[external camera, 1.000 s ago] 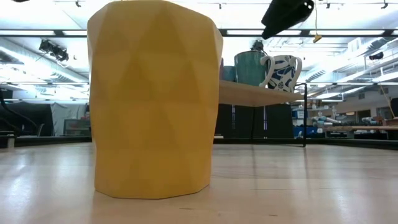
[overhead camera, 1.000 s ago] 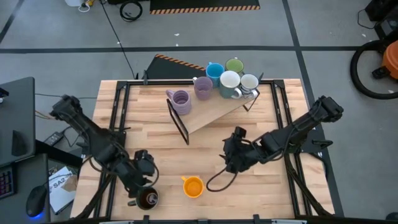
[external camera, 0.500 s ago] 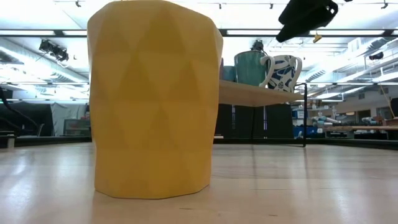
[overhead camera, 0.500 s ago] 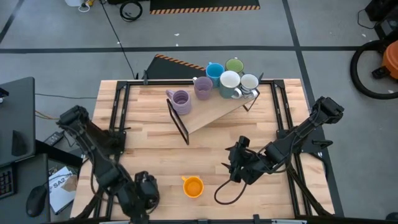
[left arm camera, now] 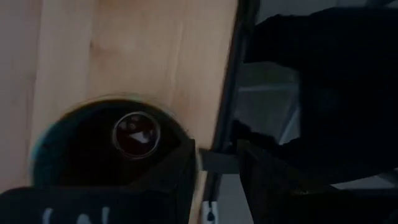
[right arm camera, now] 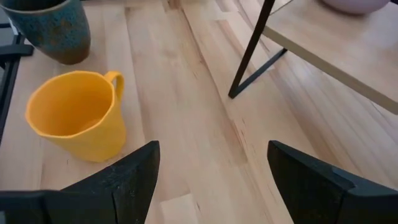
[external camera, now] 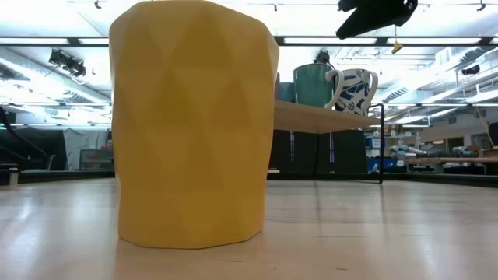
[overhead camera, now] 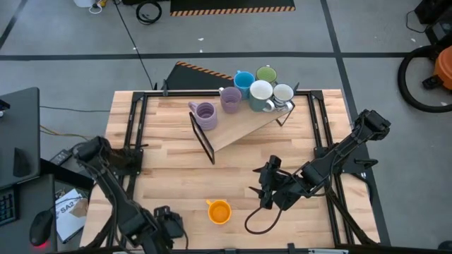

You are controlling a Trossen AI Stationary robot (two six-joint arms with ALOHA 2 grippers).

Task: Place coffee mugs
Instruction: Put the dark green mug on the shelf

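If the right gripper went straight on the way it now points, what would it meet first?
Probably bare wooden tabletop: the open right gripper aims between the faceted orange mug and the raised wooden shelf's black leg. Depth is unclear.

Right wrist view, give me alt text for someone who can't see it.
An orange faceted mug stands upright on the light wooden table, ahead of the right gripper with its fingers open. A dark teal mug stands beyond it, beside a raised wooden shelf.

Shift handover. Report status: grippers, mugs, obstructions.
Right gripper open, hovering beside orange mug. Left gripper at table's near edge by dark mug; grip unclear. Six mugs on raised shelf. Nothing blocking.
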